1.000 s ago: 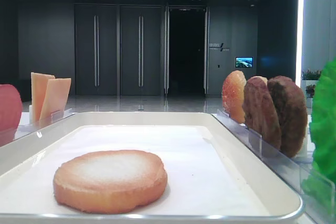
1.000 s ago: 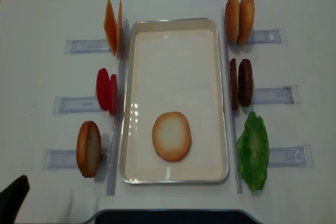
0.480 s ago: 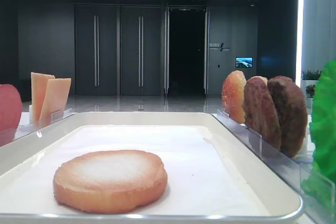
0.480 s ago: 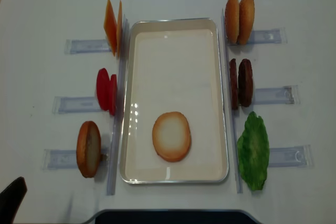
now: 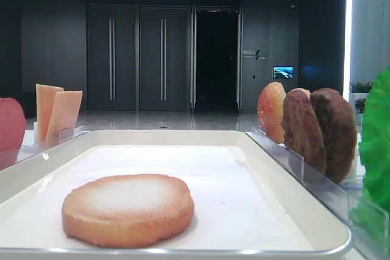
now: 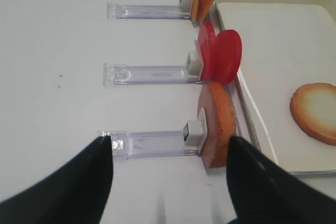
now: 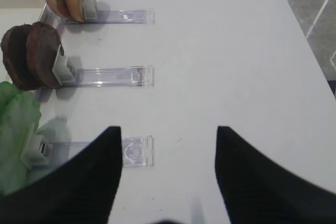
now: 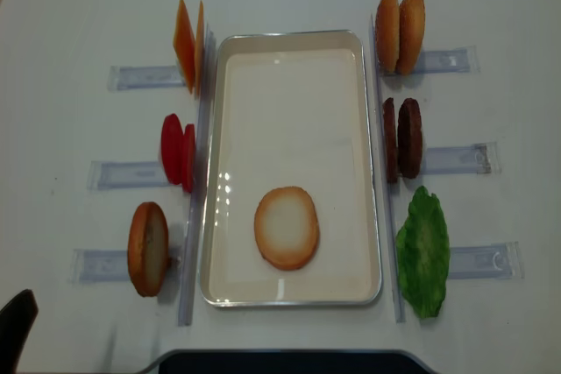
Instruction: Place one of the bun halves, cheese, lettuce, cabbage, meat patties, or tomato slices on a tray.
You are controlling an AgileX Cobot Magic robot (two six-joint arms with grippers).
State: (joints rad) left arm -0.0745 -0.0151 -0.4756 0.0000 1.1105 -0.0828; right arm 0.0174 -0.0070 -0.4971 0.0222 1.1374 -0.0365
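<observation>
Here the tray [image 8: 290, 67] sits lengthwise in the middle of the white surface [image 8: 79, 24], and one bun half [image 8: 287, 228] lies flat on its paper lining toward the near end, pale face up. A second bun half [image 8: 148, 249] stands on edge in a clear holder [image 8: 105, 264] just left of the tray's near corner. Farther along that left side stand the tomato slices [image 8: 178, 152], then the cheese [image 8: 188, 45] at the far end. On the right side, from far to near, stand a pair of orange speckled discs [image 8: 400, 31], the meat patties [image 8: 402, 138] and the lettuce [image 8: 423, 251], each by its own clear holder and just beside the tray rim. The left gripper [image 6: 167, 153] hangs above the surface left of the standing bun half; its dark fingers [image 6: 79, 182] are spread wide with nothing between them. The right gripper [image 7: 168, 145] hangs above the bare surface to the right of the lettuce's holder, its fingers [image 7: 252, 177] likewise wide apart and holding nothing. Both grippers are well apart from the tray.
</observation>
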